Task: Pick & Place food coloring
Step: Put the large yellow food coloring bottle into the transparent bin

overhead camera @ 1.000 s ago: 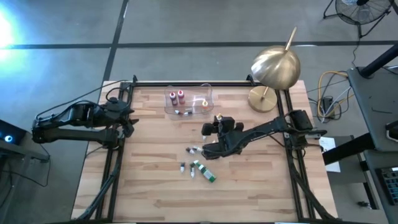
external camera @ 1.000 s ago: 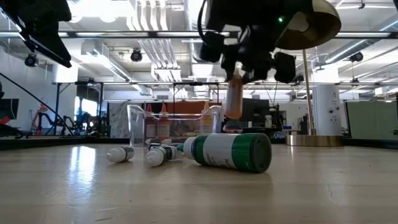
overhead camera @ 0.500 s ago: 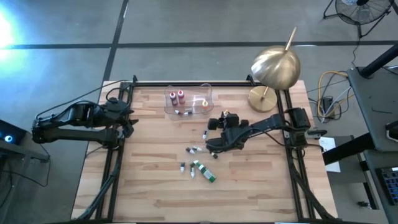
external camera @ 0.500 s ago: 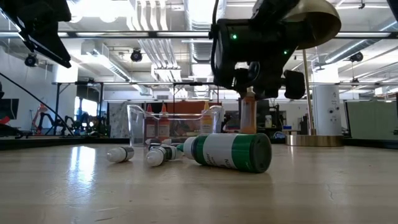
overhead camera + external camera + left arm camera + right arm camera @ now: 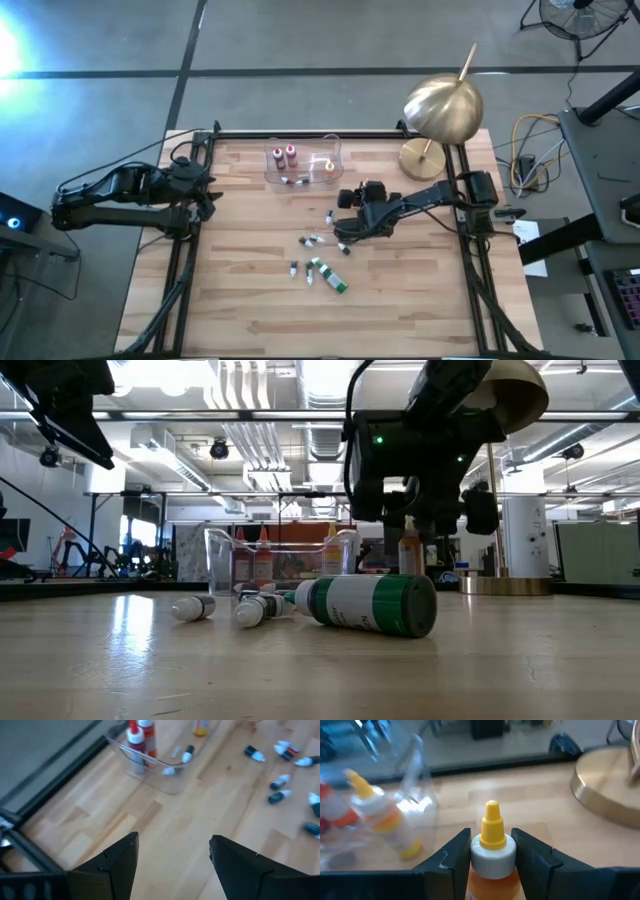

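tray (image 5: 303, 166) behind loose bottles (image 5: 320, 270) | lamp (image 5: 441, 110) right of tray

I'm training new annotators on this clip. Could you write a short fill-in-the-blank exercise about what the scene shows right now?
1. The right gripper has its fingers around a bottle of ____ food coloring.
2. That bottle stands ____, nozzle up.
3. The two red bottles stand inside the clear ____.
4. The left gripper waits with its fingers ____.

Missing words: orange; upright; tray; open

Industrial lab or workshop, exposed ceiling ducts (image 5: 250, 430), concrete floor (image 5: 300, 40), framed wooden workbench (image 5: 240, 300)
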Available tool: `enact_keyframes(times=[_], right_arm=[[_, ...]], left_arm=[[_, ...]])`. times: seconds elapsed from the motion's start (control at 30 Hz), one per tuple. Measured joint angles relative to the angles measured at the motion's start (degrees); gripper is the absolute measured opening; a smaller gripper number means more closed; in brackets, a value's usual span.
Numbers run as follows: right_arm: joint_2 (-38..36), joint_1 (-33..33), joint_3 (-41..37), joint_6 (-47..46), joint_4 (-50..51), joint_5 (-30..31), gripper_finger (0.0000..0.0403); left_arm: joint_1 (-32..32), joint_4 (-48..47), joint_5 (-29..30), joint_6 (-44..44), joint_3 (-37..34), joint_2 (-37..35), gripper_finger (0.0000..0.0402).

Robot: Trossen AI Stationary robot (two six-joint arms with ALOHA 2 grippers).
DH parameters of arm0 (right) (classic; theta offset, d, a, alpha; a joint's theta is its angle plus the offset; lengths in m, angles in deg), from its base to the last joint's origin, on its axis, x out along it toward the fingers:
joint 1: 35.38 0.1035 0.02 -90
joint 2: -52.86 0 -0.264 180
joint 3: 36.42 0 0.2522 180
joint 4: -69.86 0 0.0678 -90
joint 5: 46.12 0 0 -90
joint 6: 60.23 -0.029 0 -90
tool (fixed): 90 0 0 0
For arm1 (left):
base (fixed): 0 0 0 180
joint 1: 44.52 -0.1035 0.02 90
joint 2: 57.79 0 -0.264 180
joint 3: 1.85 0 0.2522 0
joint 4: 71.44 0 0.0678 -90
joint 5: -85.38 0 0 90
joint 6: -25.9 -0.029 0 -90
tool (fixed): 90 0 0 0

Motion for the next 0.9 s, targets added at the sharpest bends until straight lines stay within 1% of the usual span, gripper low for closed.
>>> enact_keyframes(times=[0.07,0.2,0.27,0.47,0.63,0.9], right_arm=[[0.07,-0.73,-0.02,0.06,-0.32,-2.4,0.0126],[0.13,-1.36,0.01,0.06,-0.97,-2.65,0.0129],[0.13,-1.42,0.21,0.22,-0.96,-2.64,0.0129],[0.15,-1.14,1.18,2.59,-1.03,-2.89,0.0132],[0.13,-0.77,2.21,6.14,-1.09,-3.12,0.0153],[0.13,-0.64,2.25,6.48,-1.02,-4.24,0.018]], left_arm=[[0.02,0.04,-2.23,0.02,0.0,0.0,0.0218],[0.02,0.7,-7.43,-0.31,0.0,0.0,0.0218],[0.02,0.73,-8.75,-0.95,0.08,0.0,0.0218],[0.02,2.11,-9.17,-1.42,0.67,0.0,0.0218],[0.02,2.69,-9.14,-1.38,1.33,0.0,0.0218],[0.01,3.65,-9.12,0.03,1.57,0.0,0.0218]])
